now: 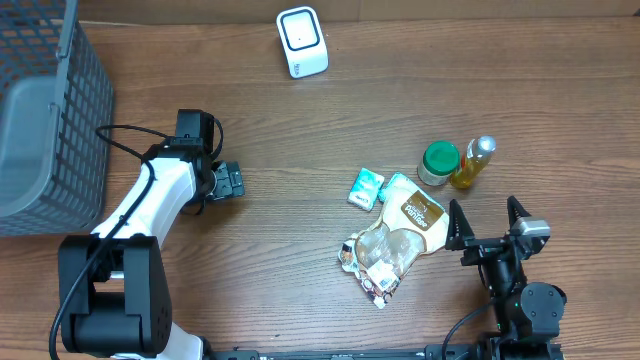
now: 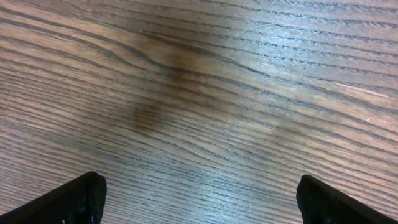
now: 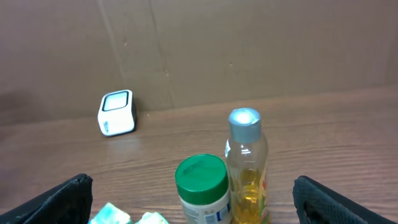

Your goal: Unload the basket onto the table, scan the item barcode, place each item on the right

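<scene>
One wood-grain table, backed by a plain brown wall, carries everything; a grey basket sits at the left edge, a white scanner at the back; a green-lidded jar, yellow bottle, teal packet and snack bags cluster right of centre, barcodes too small to make out; left gripper points down at bare wood, jaws wide, empty; right gripper sits raised facing jar and bottle, spread wide, holding nothing.
</scene>
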